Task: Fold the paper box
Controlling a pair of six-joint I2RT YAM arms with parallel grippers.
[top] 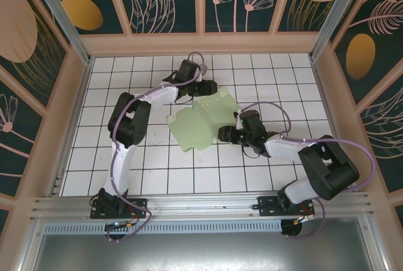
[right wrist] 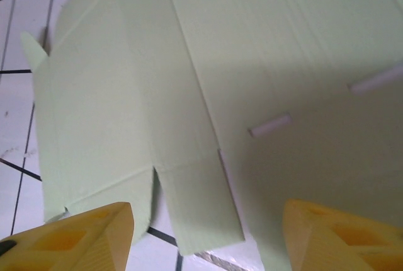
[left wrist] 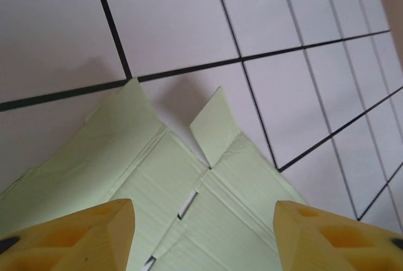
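You are looking at the paper box [top: 203, 123] lying as a flat, creased pale green cut-out around the middle of the white tiled bench [top: 157, 176], between the two arms. Your left end effector [top: 203, 88] is sitting at the card's far edge. In the left wrist view its yellow fingers [left wrist: 82, 236] are standing wide apart, with two pointed flaps [left wrist: 217, 126] showing beyond them. Your right end effector [top: 225, 134] is sitting at the card's right side. Its fingers [right wrist: 88, 236] are also spread apart, gripping nothing, with the card and its slots [right wrist: 271, 125] stretching out ahead. Whether either end effector is touching the card, you cannot tell.
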